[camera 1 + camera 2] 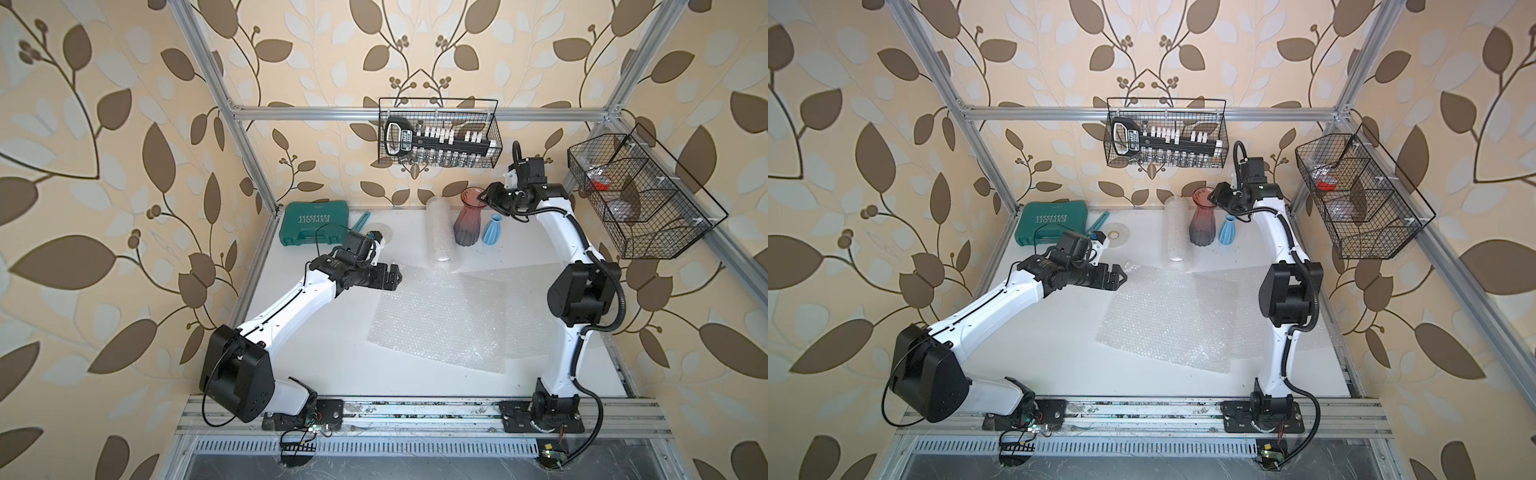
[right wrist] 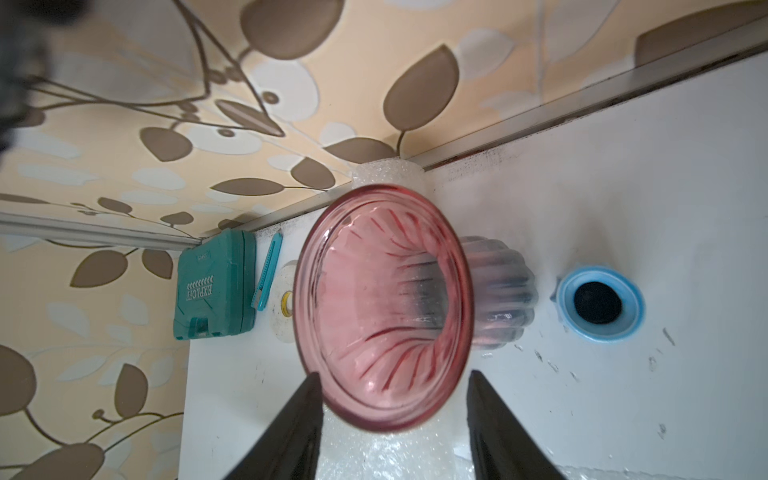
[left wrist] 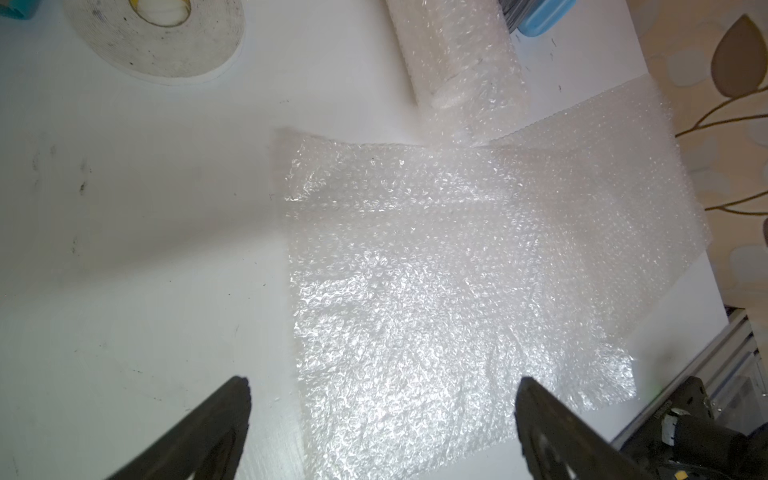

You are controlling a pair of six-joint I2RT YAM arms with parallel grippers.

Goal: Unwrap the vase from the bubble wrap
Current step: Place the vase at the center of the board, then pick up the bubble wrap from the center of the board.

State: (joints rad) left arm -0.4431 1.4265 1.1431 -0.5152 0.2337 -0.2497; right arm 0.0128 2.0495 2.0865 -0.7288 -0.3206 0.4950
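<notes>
A ribbed glass vase, pink at the rim and dark at the base, stands bare and upright at the back of the table. My right gripper is open at its flared rim, jaws either side of the near edge. A rolled tube of bubble wrap lies just left of the vase; whether anything is inside it I cannot tell. Flat bubble wrap sheets overlap mid-table. My left gripper hovers open over the sheets' left edge, holding nothing.
A small blue vase stands right of the glass one. A green tool case, a blue utility knife and a tape roll lie at the back left. Wire baskets hang on the back wall and right wall.
</notes>
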